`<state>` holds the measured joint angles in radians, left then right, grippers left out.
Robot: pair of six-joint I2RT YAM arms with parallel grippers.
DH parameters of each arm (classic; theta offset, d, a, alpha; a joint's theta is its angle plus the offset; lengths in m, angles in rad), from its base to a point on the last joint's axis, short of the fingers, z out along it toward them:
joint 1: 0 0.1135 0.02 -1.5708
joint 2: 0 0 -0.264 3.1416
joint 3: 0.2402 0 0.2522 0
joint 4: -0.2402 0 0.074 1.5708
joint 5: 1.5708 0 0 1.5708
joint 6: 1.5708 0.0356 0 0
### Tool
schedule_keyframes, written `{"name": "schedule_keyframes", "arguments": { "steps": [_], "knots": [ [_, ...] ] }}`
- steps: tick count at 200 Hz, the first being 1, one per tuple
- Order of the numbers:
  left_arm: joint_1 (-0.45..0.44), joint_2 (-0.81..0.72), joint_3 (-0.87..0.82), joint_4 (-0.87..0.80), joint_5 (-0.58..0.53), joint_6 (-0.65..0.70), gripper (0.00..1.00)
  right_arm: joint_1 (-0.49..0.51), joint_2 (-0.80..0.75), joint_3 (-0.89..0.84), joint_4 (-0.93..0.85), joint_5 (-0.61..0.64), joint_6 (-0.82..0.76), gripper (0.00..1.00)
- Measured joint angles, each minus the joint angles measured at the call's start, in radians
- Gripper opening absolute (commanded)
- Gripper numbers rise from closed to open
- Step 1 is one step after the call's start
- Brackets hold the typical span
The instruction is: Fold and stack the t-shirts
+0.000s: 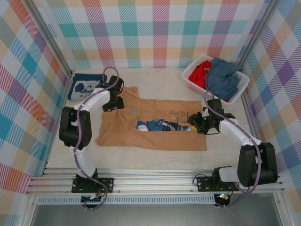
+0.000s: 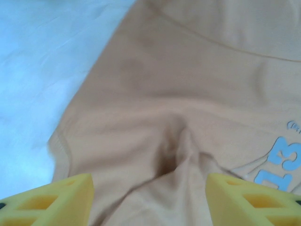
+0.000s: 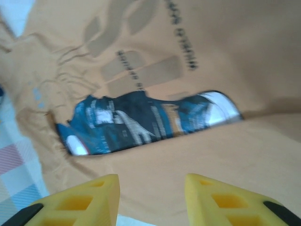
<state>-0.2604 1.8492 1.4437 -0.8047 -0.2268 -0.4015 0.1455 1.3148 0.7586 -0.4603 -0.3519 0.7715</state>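
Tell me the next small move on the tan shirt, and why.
Probably lift the left arm clear of the shirt: its jaws stand open by a loose pucker, so that flap looks let go, and the near long edge already lies folded in, leaving just a strip of print.

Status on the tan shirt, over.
Left gripper, right gripper open, empty. Tan t-shirt half-folded, print strip showing. Nothing blocking it.
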Motion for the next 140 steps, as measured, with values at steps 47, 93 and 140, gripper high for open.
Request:
{"name": "schedule_keyframes", "arguments": {
  "steps": [47,93,140],
  "knots": [
    [0.007,-0.314,-0.374,-0.061,0.115,-0.299,0.43,0.000,-0.061,-0.080,-0.087,0.083,0.116,0.31],
    [0.096,-0.183,-0.492,-0.027,0.184,-0.404,0.30,-0.006,0.061,-0.119,-0.111,0.121,0.180,0.27],
    [0.185,-0.206,-0.522,0.004,0.166,-0.393,0.27,-0.038,0.203,-0.018,-0.232,0.127,0.194,0.24]
  ]
}}
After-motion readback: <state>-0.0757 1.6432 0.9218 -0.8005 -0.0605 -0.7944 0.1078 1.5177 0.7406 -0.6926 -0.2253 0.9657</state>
